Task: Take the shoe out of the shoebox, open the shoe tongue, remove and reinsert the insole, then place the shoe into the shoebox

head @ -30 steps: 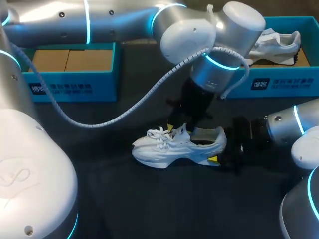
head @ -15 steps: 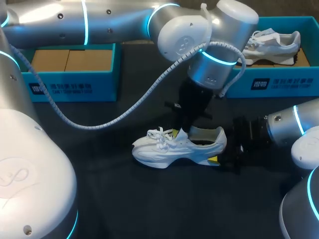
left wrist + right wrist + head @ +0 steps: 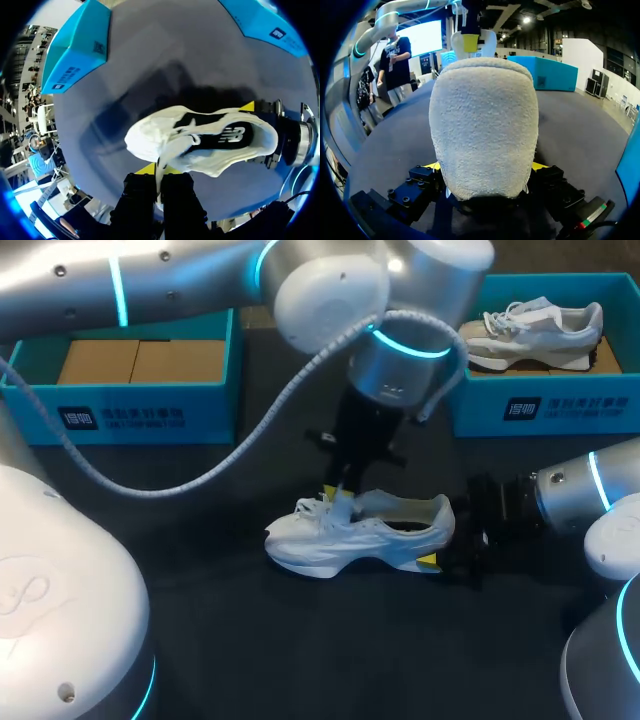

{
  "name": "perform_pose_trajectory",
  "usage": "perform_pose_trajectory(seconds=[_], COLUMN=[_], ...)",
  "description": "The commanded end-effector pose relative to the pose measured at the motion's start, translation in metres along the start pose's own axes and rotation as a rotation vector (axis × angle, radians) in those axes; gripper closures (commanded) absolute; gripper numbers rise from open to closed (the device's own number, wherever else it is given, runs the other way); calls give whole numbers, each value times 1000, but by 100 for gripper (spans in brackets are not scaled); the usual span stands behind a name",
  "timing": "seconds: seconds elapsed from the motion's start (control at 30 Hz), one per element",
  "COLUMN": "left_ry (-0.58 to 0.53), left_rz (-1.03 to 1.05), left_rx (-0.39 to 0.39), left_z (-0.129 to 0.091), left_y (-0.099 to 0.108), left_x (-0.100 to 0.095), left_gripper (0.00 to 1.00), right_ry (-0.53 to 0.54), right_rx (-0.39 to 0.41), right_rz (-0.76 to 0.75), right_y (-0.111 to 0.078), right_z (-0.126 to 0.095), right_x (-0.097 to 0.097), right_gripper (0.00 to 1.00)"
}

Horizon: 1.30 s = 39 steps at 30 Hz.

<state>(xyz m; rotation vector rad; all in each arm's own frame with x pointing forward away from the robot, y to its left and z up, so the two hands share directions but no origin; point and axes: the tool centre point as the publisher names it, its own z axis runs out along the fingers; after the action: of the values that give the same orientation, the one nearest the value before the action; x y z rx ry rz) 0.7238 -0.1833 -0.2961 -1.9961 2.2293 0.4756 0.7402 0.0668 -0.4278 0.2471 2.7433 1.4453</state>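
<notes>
A robotics lab: silver arms (image 3: 180, 280) over a dark table (image 3: 250, 640) holding blue shoeboxes (image 3: 140, 415).

- The shoe (image 3: 360, 533) occupies the centre of the surface (image 3: 300, 650); the left arm (image 3: 400, 360) blocks it from above, and the right gripper (image 3: 438, 543) clamps the heel end.
- The left shoebox (image 3: 130, 412) and the right shoebox (image 3: 545, 412) wall the far edge.
- The toe end and near side stand open.

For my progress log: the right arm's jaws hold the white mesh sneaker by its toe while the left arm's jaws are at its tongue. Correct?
Not the toe: the right arm's jaws hold the white mesh sneaker by its heel, as the right wrist view shows. The left arm's jaws are indeed at its tongue.
</notes>
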Motion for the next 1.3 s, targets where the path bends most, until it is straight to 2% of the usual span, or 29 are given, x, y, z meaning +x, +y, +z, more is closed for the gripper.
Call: perform_pose_trajectory(seconds=[0.03,0.37,0.57,0.6,0.93,1.07,1.13,1.2,1.23,1.27,1.3], left_ry=[62,59,53,54,22,17,12,11,12,14,24], left_rz=[-23,-86,-141,-148,-213,-217,-223,-224,-226,-227,-229], left_rx=[36,34,1,-12,-60,-68,-73,-77,-78,-78,-78], left_z=[7,31,52,56,94,104,108,110,110,109,107], left_y=[3,-2,-4,-4,-9,-10,-11,-10,-9,-8,-6], left_x=[-24,-42,-51,-52,-56,-55,-56,-57,-59,-61,-64], left_gripper=[100,100,100,94,84,75,68,56,47,27,15], right_ry=[-3,-3,-3,-3,-3,-3,-3,-3,-3,-3,-3], right_rx=[3,3,3,3,3,3,3,3,3,3,3], right_rz=[1,1,1,1,1,1,1,1,1,1,1], right_y=[-1,-1,-1,-1,-1,-1,-1,-1,-1,-1,-1], right_z=[2,2,2,2,2,2,2,2,2,2,2], right_x=[-1,-1,-1,-1,-1,-1,-1,-1,-1,-1,-1], right_gripper=[100,100,100,100,100,100,100,100,100,100,100])
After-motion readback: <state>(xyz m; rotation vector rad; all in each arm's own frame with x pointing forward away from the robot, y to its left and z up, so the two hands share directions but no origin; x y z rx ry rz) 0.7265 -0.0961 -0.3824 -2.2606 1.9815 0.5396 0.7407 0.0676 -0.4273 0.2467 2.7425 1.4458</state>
